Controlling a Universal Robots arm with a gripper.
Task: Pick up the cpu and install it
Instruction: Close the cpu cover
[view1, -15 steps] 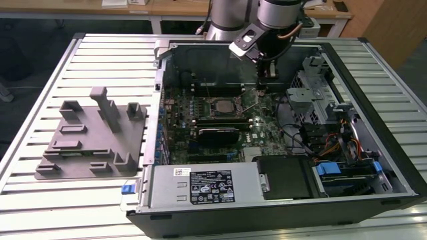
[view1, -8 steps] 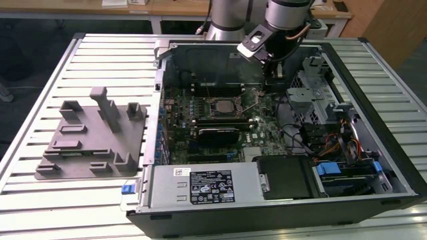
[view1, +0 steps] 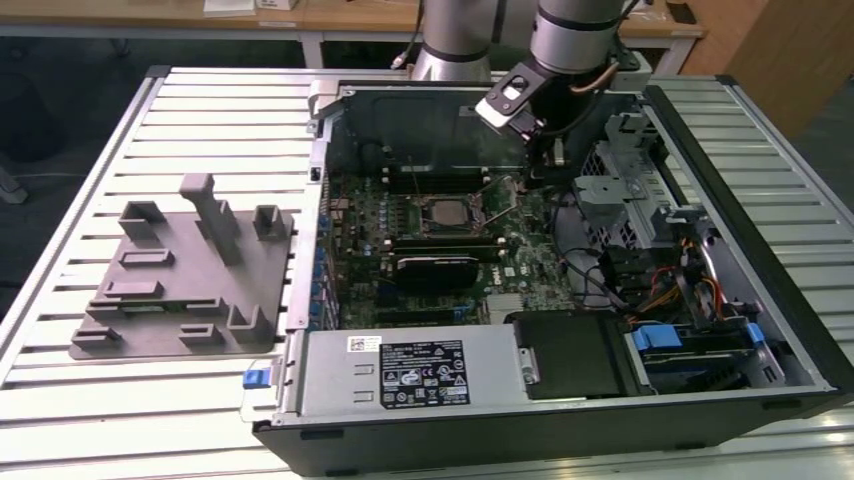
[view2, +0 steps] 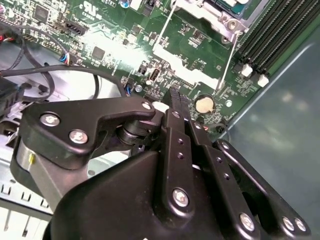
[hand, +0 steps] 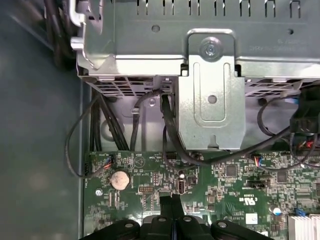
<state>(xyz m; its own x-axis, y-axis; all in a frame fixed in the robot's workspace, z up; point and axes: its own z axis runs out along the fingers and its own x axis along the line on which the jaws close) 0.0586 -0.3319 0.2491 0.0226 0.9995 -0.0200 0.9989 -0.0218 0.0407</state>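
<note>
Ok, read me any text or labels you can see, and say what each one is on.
Nothing can be read out.
Power supply label: print too small to read.
Small white sticker beside it: too small to read.
Motherboard markings, in both wrist views: too small to read.

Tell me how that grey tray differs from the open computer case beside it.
The tray is pale grey; the computer case is black-walled. The tray is a low slab with upright blocks; the case is a far larger open box holding a green board and cables. The tray lies at the exterior view's left, the case at its right. Both rest on the slatted table.
</note>
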